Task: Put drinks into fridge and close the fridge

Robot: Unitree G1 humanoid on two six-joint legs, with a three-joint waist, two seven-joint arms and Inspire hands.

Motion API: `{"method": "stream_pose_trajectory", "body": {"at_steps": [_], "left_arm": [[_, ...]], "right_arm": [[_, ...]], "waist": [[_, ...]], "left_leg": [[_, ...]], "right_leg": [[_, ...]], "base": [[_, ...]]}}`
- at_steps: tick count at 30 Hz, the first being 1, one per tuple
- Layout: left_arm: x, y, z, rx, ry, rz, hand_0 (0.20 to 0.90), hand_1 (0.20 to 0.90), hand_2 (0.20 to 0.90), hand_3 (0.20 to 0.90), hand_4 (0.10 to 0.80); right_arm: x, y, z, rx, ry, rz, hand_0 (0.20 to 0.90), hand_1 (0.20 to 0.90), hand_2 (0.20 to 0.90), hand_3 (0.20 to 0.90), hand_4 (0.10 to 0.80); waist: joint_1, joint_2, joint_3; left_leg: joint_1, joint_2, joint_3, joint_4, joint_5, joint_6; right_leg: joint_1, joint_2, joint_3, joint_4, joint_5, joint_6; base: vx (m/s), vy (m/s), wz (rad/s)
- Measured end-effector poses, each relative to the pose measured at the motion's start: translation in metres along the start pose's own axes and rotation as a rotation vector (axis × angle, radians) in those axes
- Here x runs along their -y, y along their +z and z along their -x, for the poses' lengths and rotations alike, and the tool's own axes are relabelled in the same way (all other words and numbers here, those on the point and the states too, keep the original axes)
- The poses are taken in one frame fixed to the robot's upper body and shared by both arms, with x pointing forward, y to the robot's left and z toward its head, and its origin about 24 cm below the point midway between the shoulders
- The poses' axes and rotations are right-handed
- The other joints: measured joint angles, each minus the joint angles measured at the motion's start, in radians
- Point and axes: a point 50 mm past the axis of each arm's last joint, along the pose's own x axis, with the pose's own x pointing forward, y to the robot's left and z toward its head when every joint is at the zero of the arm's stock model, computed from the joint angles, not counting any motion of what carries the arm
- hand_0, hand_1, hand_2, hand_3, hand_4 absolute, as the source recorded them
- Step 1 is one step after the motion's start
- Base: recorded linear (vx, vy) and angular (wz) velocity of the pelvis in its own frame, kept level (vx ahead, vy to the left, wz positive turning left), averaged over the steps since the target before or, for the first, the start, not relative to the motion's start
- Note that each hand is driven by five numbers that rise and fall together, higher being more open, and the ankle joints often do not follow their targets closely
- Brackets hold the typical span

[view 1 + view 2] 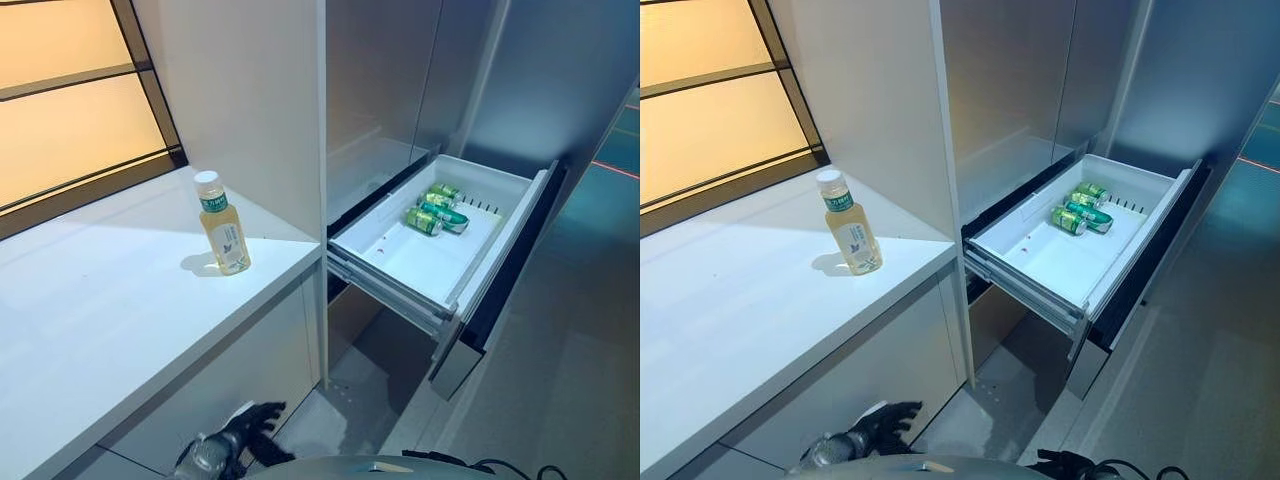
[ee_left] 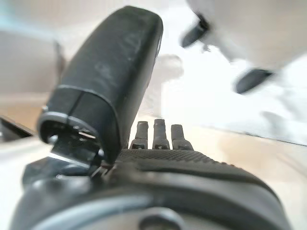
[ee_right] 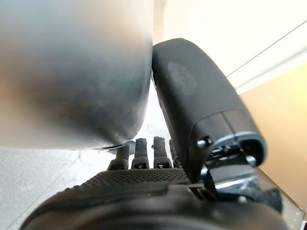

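Currently the bottle [image 1: 223, 224] stands upright on the bench [image 1: 110, 300], well apart from the open fridge drawer [image 1: 440, 240] holding cans [image 1: 436, 209]. Both robot hands, left [image 1: 245, 425] and right [image 3: 144, 158], hang low with relaxed fingers, holding nothing. Risk: a hasty reach may topple the tall bottle near the bench edge.

left hand [image 1: 245, 425]: arm cut by bottom edge | cans [image 1: 437, 208]: three, in the open drawer | right hand [image 3: 144, 158]: fingertips hidden
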Motion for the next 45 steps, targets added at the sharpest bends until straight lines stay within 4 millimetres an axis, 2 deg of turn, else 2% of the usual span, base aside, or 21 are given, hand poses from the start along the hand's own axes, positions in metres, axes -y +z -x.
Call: {"method": "stream_pose_trajectory", "body": {"at_steps": [1,2,3,6,9,10,11,13,14,15,16,17,19,21,24,28,31,34,40,45], "left_arm": [[0.001,0.008,0.0,0.02,-0.047,-0.01,0.9,0.9,0.9,0.9,0.8],[0.005,0.026,-0.001,0.065,-0.157,0.008,0.9,0.9,0.9,0.9,0.8],[0.005,0.032,0.0,0.077,-0.19,0.023,0.9,0.9,0.9,0.9,0.8],[0.013,0.077,0.012,0.2,-0.458,0.118,0.9,0.9,0.9,0.9,0.8],[0.027,0.143,0.045,0.492,-0.733,0.304,0.9,0.9,0.9,0.9,0.8],[0.029,0.152,0.05,0.549,-0.764,0.337,0.9,0.9,0.9,0.9,0.8],[0.033,0.182,0.067,0.722,-0.834,0.43,0.9,0.9,0.9,0.9,0.8],[0.029,0.211,0.088,0.955,-0.869,0.522,0.9,0.9,0.9,0.9,0.8],[0.026,0.218,0.095,1.017,-0.852,0.525,0.9,0.9,0.9,0.9,0.8],[0.013,0.233,0.113,1.18,-0.788,0.527,0.9,0.9,0.9,0.9,0.8],[0.006,0.239,0.121,1.247,-0.731,0.514,0.9,0.9,0.9,0.9,0.8],[-0.008,0.246,0.136,1.372,-0.537,0.468,0.9,0.9,0.9,0.9,0.8],[-0.039,0.253,0.162,1.549,-0.115,0.387,0.9,0.9,0.9,0.9,0.8],[-0.072,0.247,0.196,1.678,0.323,0.319,0.9,0.9,0.9,0.9,0.8],[-0.086,0.24,0.226,1.764,0.631,0.232,0.9,0.9,0.9,0.9,0.8],[-0.082,0.244,0.236,1.752,0.778,0.108,0.9,0.9,0.9,0.9,0.8],[-0.075,0.25,0.229,1.653,0.885,-0.059,0.9,0.9,0.9,0.9,0.8],[-0.076,0.254,0.217,1.569,0.879,-0.099,0.9,0.9,0.9,0.9,0.8],[-0.089,0.242,0.173,1.333,0.763,0.068,0.9,0.9,0.9,0.9,0.8],[-0.09,0.236,0.158,1.289,0.646,0.194,0.9,0.9,0.9,0.9,0.8]], "right_arm": [[0.001,0.001,0.0,0.001,-0.001,0.002,0.9,0.9,0.9,0.9,0.8],[0.003,0.002,0.001,0.003,-0.002,0.005,0.9,0.9,0.9,0.9,0.8],[0.003,0.003,0.001,0.005,-0.002,0.006,0.9,0.9,0.9,0.9,0.8],[0.007,0.007,0.002,0.019,-0.009,0.017,0.9,0.9,0.9,0.9,0.8],[0.01,0.005,0.003,0.026,-0.018,-0.005,0.9,0.9,0.9,0.9,0.8],[0.01,0.005,0.004,0.026,-0.019,-0.007,0.9,0.9,0.9,0.9,0.8],[0.01,0.004,0.004,0.03,-0.02,-0.017,0.9,0.9,0.9,0.9,0.8],[0.01,-0.001,0.004,0.023,-0.022,-0.021,0.9,0.9,0.9,0.9,0.8],[0.009,0.001,0.003,0.031,-0.023,-0.019,0.9,0.9,0.9,0.9,0.8],[0.008,0.001,0.003,0.038,-0.029,-0.019,0.9,0.9,0.9,0.9,0.8],[0.009,0.0,0.003,0.039,-0.033,-0.02,0.9,0.9,0.9,0.9,0.8],[0.009,-0.001,0.003,0.039,-0.038,-0.022,0.9,0.9,0.9,0.9,0.8],[0.009,-0.004,0.003,0.038,-0.049,-0.041,0.9,0.9,0.9,0.9,0.8],[0.008,-0.008,0.003,0.047,-0.059,-0.066,0.9,0.9,0.9,0.9,0.8],[0.002,-0.015,0.001,0.037,-0.056,-0.103,0.9,0.9,0.9,0.9,0.8],[-0.009,-0.019,-0.002,0.015,-0.033,-0.078,0.9,0.9,0.9,0.9,0.8],[-0.012,-0.016,-0.003,0.013,-0.024,-0.048,0.9,0.9,0.9,0.9,0.8],[-0.012,-0.013,-0.003,0.014,-0.025,-0.017,0.9,0.9,0.9,0.9,0.8],[-0.005,0.0,-0.002,0.011,-0.041,0.082,0.9,0.9,0.9,0.9,0.8],[-0.006,0.007,-0.002,0.008,-0.04,0.163,0.9,0.9,0.9,0.9,0.8]], "waist": [[-0.001,0.002,0.002],[-0.005,0.01,0.004],[-0.005,0.013,0.005],[-0.007,0.029,0.024],[-0.003,0.033,0.039],[-0.002,0.034,0.039],[0.0,0.035,0.04],[0.0,0.036,0.04],[0.0,0.035,0.041],[0.002,0.033,0.042],[0.006,0.033,0.042],[0.01,0.031,0.043],[0.023,0.028,0.045],[0.037,0.014,0.052],[0.076,-0.014,0.053],[0.108,-0.054,0.044],[0.099,-0.063,0.037],[0.089,-0.057,0.037],[0.077,-0.027,0.043],[0.082,-0.019,0.048]], "left_leg": [[0.0,0.0,0.0,0.0,0.0,0.0],[0.0,0.0,-0.001,0.0,0.0,0.0],[0.0,0.0,-0.001,0.0,0.0,0.0],[0.0,0.001,-0.001,0.0,0.003,-0.004],[-0.001,0.001,-0.011,0.0,0.004,-0.006],[-0.001,0.001,-0.011,0.0,0.004,-0.006],[0.0,0.001,-0.02,0.0,0.004,-0.006],[0.004,0.002,-0.026,0.0,0.004,-0.006],[0.004,0.003,-0.027,0.0,0.004,-0.006],[0.003,0.004,-0.029,0.0,0.004,-0.006],[0.003,0.004,-0.03,0.0,0.004,-0.007],[0.003,0.005,-0.032,0.0,0.005,-0.007],[0.003,0.005,-0.047,0.0,0.006,-0.009],[-0.002,0.005,-0.062,0.0,0.007,-0.011],[-0.006,0.005,-0.082,0.0,0.013,-0.009],[-0.01,-0.005,-0.097,0.001,0.015,-0.005],[-0.01,-0.017,-0.1,0.0,0.016,0.001],[-0.009,-0.022,-0.102,0.0,0.017,0.004],[-0.009,-0.016,-0.118,0.0,0.02,-0.001],[-0.009,-0.014,-0.119,0.0,0.022,-0.004]], "right_leg": [[0.0,0.0,0.0,0.0,0.0,0.0],[0.0,0.0,0.0,0.0,0.0,0.0],[0.0,0.0,0.0,0.0,0.0,0.0],[0.001,0.001,-0.001,-0.001,0.0,0.0],[0.004,0.0,-0.009,-0.004,0.0,0.001],[0.006,0.0,-0.01,-0.004,0.0,0.001],[0.012,0.0,-0.018,-0.005,-0.002,0.003],[0.019,0.0,-0.028,-0.006,-0.004,0.005],[0.019,0.0,-0.028,-0.006,-0.004,0.005],[0.019,0.001,-0.03,-0.006,-0.004,0.005],[0.019,0.001,-0.031,-0.006,-0.004,0.005],[0.02,0.002,-0.033,-0.006,-0.004,0.005],[0.023,0.002,-0.042,-0.006,-0.004,0.005],[0.027,0.001,-0.059,-0.006,-0.007,0.003],[0.033,-0.001,-0.079,-0.006,-0.014,0.003],[0.038,-0.011,-0.091,-0.001,-0.019,0.008],[0.042,-0.022,-0.092,-0.001,-0.021,0.011],[0.044,-0.027,-0.093,-0.001,-0.019,0.013],[0.05,-0.023,-0.111,-0.001,-0.02,0.013],[0.05,-0.02,-0.112,-0.001,-0.02,0.013]], "base": [[0.0,0.0,0.0],[0.0,0.0,0.0],[0.0,0.0,0.0],[0.005,-0.003,0.01],[0.025,-0.021,0.07],[0.038,-0.048,0.12],[0.043,-0.073,0.14],[0.035,-0.066,0.12],[0.024,-0.049,0.05],[0.017,-0.045,0.02],[0.018,-0.048,0.03],[0.013,-0.037,0.05],[0.034,-0.055,0.12],[0.036,-0.05,0.24],[0.023,-0.02,0.24],[0.016,0.001,0.16],[0.019,0.0,0.04],[0.003,0.0,0.01],[-0.009,0.004,0.07],[-0.005,0.001,0.01]]}}
